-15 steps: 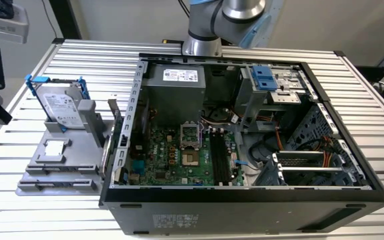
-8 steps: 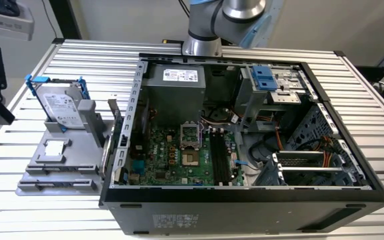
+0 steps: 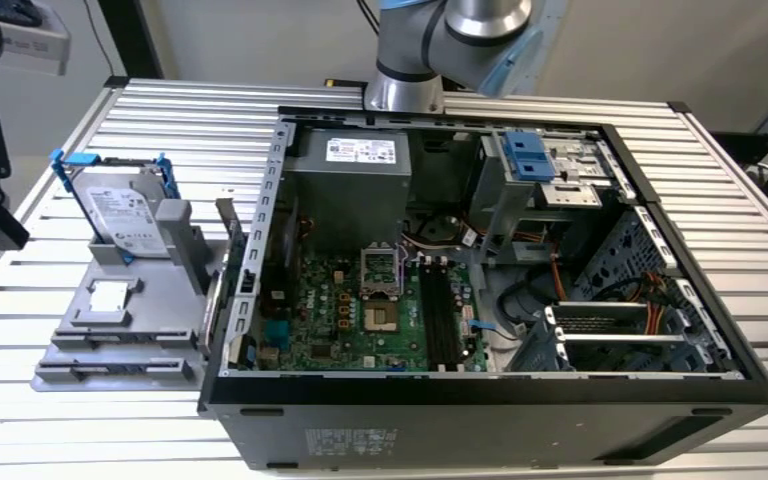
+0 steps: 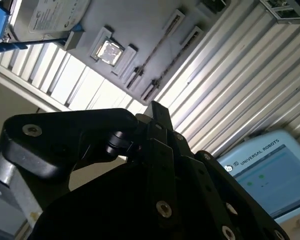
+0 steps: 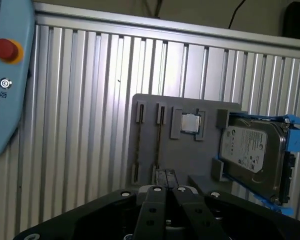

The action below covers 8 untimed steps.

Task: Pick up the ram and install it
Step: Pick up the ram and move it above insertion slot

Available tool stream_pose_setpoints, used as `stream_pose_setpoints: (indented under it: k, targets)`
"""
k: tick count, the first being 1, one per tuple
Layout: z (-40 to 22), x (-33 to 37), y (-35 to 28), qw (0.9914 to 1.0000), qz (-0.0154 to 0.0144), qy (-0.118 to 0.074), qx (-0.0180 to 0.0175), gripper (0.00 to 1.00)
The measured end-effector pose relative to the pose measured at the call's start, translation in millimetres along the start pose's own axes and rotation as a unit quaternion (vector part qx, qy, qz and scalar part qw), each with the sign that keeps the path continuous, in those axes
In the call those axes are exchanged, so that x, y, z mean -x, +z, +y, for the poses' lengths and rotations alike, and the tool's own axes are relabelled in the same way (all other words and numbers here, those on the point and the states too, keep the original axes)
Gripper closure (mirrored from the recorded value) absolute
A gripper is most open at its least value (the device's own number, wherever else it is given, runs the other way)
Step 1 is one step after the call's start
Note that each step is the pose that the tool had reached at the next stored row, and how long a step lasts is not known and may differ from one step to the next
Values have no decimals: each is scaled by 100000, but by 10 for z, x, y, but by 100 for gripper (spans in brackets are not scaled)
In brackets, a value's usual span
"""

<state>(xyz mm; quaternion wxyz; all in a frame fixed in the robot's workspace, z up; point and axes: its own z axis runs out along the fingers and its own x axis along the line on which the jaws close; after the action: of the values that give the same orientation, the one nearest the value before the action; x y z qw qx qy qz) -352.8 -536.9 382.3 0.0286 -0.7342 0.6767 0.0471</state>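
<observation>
the gripper (image 5: 166, 189) hung above the grey holder (image 3: 171, 345) at the exterior view's left, its fingers drawn together with nothing between them. the ram (image 5: 159, 145) stood on edge in a slot of that holder, on the far side of the cpu chip (image 5: 190, 123) from the hard drive (image 3: 128, 212), below and ahead of the gripper and apart from it. its long axis ran straight away from the gripper in the first wrist view, and across the exterior view. toward the exterior view's right, inside the open computer case (image 3: 491, 395), the motherboard's black slots (image 3: 440, 318) ran near to far, roughly crosswise to the stick by my judgement.
</observation>
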Motion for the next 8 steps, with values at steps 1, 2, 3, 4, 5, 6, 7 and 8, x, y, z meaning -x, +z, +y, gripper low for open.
stream_pose_setpoints:
  k: [1,2,3,4,5,6,7,8]
  targets:
    - [0,0,0,100000,3,-130,16,100]
    - [-1,0,0,100000,5,-190,21,100]
    - [-1,0,0,100000,2,-207,17,100]
    - [-2,0,0,100000,1,-269,16,100]
    - [-6,0,1,99999,4,-418,18,100]
    - [-8,0,1,99998,17,-629,-22,100]
    - [-9,-1,1,99996,50,-931,-162,100]
    - [-10,-1,3,99990,81,-1331,-414,100]
